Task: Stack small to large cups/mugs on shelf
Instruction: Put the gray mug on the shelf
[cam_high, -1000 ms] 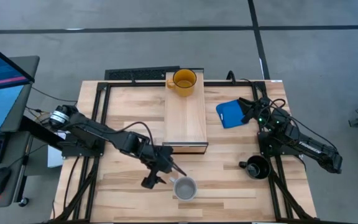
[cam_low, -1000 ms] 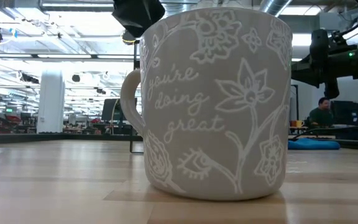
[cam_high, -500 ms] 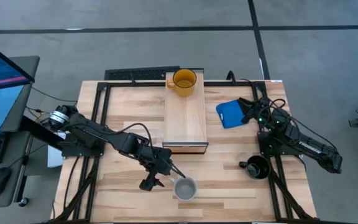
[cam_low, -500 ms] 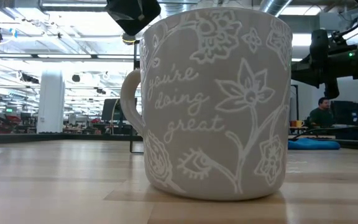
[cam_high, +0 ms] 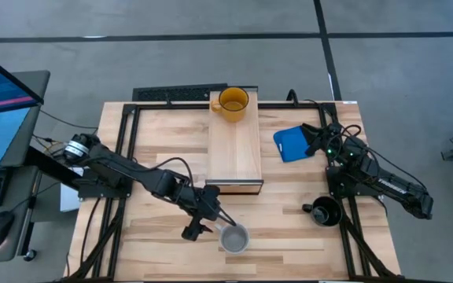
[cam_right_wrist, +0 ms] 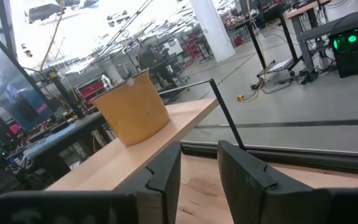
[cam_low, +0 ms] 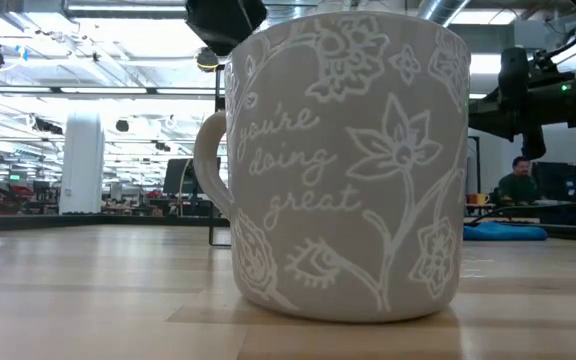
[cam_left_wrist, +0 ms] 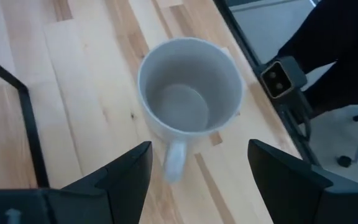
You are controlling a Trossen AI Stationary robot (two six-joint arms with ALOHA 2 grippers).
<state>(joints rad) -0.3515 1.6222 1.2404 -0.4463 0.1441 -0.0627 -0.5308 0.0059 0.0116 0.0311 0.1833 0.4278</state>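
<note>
Upright at the high view's bottom centre, the grey mug reads "you're doing great", its handle below the left gripper's spread fingers.

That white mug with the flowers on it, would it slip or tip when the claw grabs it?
The white mug looks glazed and rigid, so probably a bit slippery and breakable. Wide and squat on the table, it seems unlikely to tip. The open left gripper hovers over its handle.

Left claw agape, right arm idle.
</note>
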